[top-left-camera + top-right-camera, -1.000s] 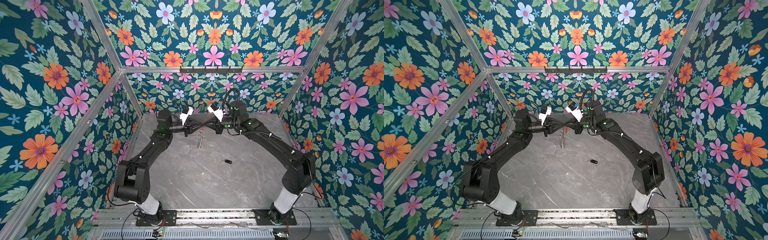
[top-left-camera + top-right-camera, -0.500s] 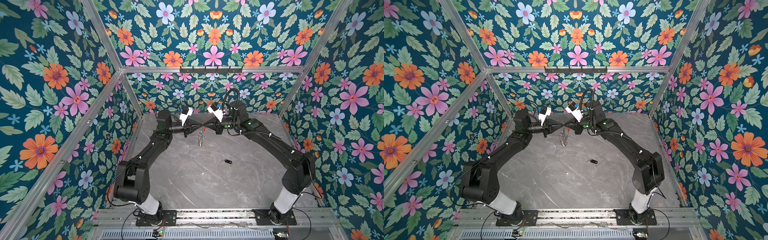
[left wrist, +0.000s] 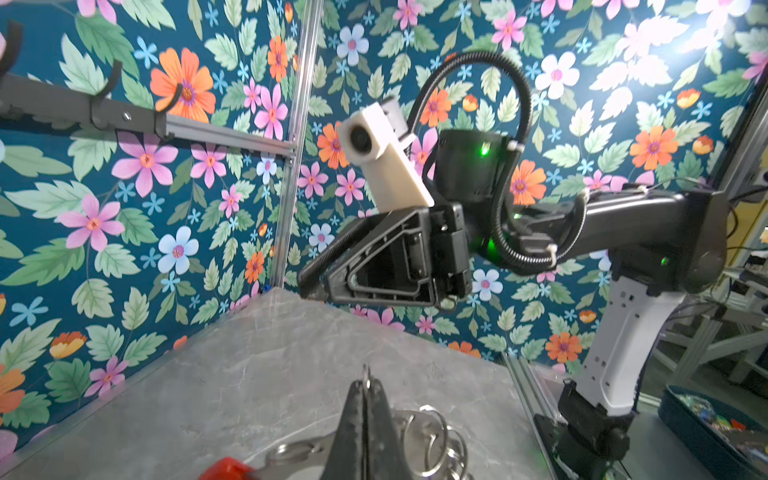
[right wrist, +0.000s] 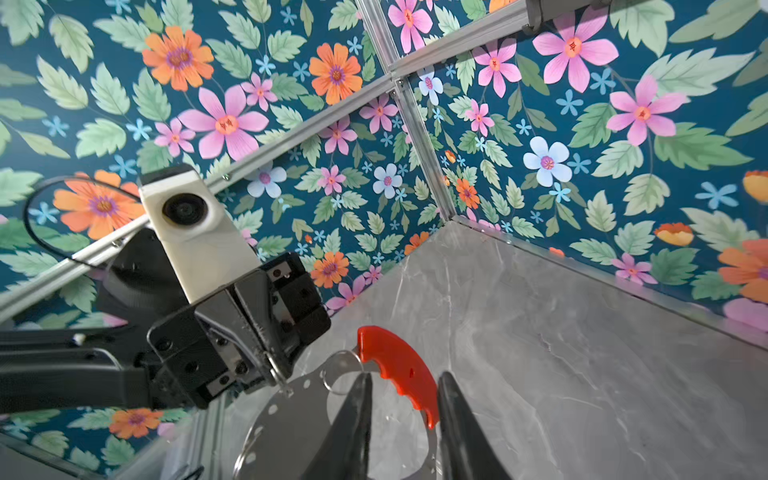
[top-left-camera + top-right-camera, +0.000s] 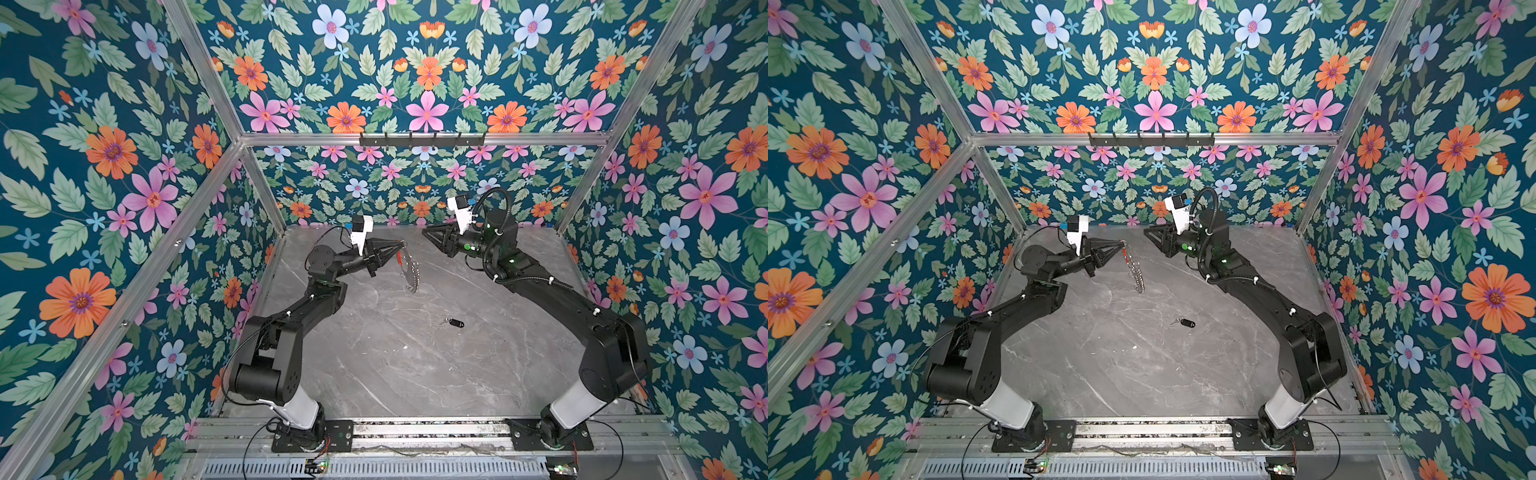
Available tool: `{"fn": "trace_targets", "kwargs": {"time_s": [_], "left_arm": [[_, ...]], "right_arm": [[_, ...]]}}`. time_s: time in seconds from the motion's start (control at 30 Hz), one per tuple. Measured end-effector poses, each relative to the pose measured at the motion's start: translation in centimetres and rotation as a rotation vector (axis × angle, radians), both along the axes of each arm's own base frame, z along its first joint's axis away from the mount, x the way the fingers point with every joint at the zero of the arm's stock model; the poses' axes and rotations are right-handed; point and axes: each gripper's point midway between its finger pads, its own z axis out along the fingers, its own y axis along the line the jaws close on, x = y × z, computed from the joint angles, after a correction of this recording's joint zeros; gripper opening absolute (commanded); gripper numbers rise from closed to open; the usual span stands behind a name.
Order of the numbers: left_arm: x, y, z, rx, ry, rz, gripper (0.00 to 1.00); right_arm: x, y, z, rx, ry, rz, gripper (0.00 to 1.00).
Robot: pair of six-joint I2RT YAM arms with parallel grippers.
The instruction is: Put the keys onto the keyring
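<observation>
Now the left gripper [image 5: 400, 246] is clamped shut on the rim of the keyring [image 5: 409, 270] [image 5: 1136, 272], which hangs edge-down above the table [image 5: 395, 374] near the middle of both top views, its red curved piece [image 4: 395, 370] beside the pinch. Just to its upper right, the right gripper [image 5: 425, 233] stands apart from it, jaws parted and empty. The keys [image 5: 455, 323] lie flat on the table lower down, right of centre, well apart from both grippers.

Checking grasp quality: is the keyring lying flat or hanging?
Hanging, roughly upright: the left gripper pinches the keyring by its top rim.
</observation>
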Motion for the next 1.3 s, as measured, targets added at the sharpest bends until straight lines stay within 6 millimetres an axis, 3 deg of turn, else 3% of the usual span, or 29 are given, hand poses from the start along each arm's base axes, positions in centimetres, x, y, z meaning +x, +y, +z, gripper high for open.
{"fn": "trace_targets", "kwargs": {"time_s": [0.33,0.5,0.63,0.73,0.8,0.87,0.97,1.1,1.3], "left_arm": [[0.5,0.0,1.1,-0.137,-0.011,0.024,0.00],[0.8,-0.3,0.9,-0.184,0.017,0.060,0.00],[0.6,-0.8,-0.2,-0.197,0.041,0.089,0.00],[0.4,-1.3,-1.3,-0.187,0.047,0.104,0.00],[0.1,-1.7,-1.9,-0.181,0.051,0.107,0.00],[-0.1,-1.9,-2.3,-0.180,0.058,0.114,0.00],[-0.1,-2.1,-2.5,-0.177,0.048,0.121,0.00],[0.0,-2.1,-3.2,-0.172,0.062,0.130,0.00],[-0.7,-1.9,-4.3,-0.157,0.092,0.136,0.00]], "right_arm": [[-1.3,3.8,-0.4,0.085,0.071,0.140,0.26],[-1.0,3.6,-1.4,0.087,0.112,0.128,0.28],[-0.6,1.8,-3.0,0.039,0.136,0.050,0.34],[1.3,-0.8,-6.3,-0.067,0.209,-0.113,0.34],[2.3,-3.0,-10.2,-0.174,0.289,-0.250,0.35],[2.0,-5.0,-14.7,-0.281,0.390,-0.355,0.37],[-0.2,-8.6,-21.1,-0.445,0.544,-0.476,0.38],[-2.7,-10.8,-25.1,-0.527,0.680,-0.545,0.38],[-5.2,-10.9,-29.1,-0.542,0.933,-0.604,0.43]]}}
